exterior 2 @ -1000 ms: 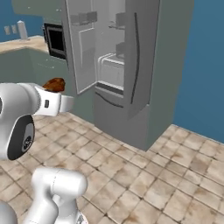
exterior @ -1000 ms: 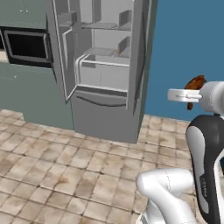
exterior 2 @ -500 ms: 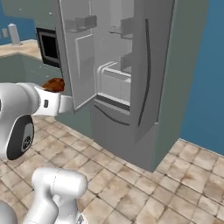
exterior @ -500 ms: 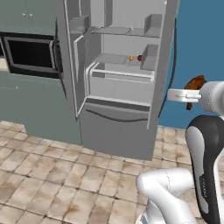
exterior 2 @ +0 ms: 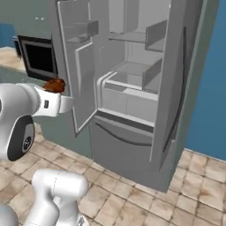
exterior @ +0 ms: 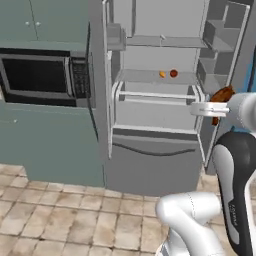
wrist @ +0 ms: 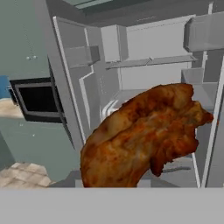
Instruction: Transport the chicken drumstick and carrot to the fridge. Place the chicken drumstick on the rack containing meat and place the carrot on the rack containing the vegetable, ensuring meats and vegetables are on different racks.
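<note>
The reddish-brown chicken drumstick [exterior: 223, 94] [exterior 2: 55, 84] rides in the air at the end of my arm, and in the hand view it looms large [wrist: 140, 135] and hides the fingertips. My gripper [exterior: 219, 101] [exterior 2: 58, 89] is shut on it. The fridge [exterior: 150, 165] [exterior 2: 128, 145] [wrist: 144, 74] stands straight ahead with both doors open. On its middle shelf sit a small orange item [exterior: 162, 74] and a small dark red round item [exterior: 173, 73]. The orange item is the carrot.
A black-fronted microwave [exterior: 40, 75] [exterior 2: 39, 57] [wrist: 37, 98] sits in teal cabinets left of the fridge. The left fridge door [exterior: 100, 75] and the right door [exterior: 220, 50], with bins, stick out towards me. Tiled floor [exterior: 60, 220] lies in front.
The base has driven closer to the fridge, so it now looms larger and more head-on. The drumstick stays held in the same place relative to the arm.
</note>
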Motion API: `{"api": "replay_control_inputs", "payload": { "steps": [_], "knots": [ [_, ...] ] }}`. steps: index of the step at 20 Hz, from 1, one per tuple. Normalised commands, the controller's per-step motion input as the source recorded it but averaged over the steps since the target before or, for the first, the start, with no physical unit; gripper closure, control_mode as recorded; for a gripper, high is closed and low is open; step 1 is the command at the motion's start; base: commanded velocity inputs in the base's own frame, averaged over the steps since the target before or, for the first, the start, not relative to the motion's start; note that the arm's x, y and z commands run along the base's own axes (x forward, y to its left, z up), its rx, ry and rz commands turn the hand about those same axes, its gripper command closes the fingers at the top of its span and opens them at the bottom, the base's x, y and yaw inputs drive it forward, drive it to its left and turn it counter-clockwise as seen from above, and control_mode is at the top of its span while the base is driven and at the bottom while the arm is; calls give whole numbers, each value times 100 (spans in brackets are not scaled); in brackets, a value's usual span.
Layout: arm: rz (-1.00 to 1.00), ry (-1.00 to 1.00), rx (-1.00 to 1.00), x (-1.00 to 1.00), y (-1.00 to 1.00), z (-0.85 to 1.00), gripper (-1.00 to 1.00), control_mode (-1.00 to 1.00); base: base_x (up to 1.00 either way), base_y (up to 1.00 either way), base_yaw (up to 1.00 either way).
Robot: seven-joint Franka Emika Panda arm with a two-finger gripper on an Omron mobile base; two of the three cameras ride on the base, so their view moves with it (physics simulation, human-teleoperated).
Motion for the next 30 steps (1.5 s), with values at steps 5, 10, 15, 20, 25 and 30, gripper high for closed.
{"api": "replay_control_inputs", "payload": {
  "steps": [5,10,15,20,25,30],
  "knots": [
    [0,0,0,0,0,0,100,100,51,41,-43],
    [0,0,0,0,0,0,100,100,4,18,-18],
    [0,0,0,0,0,0,100,100,47,20,-53],
    [0,0,0,0,0,0,100,100,51,46,-21],
    [0,0,0,0,0,0,100,100,88,26,-5],
    [0,0,0,0,0,0,100,100,95,0,0]
  ]
}}
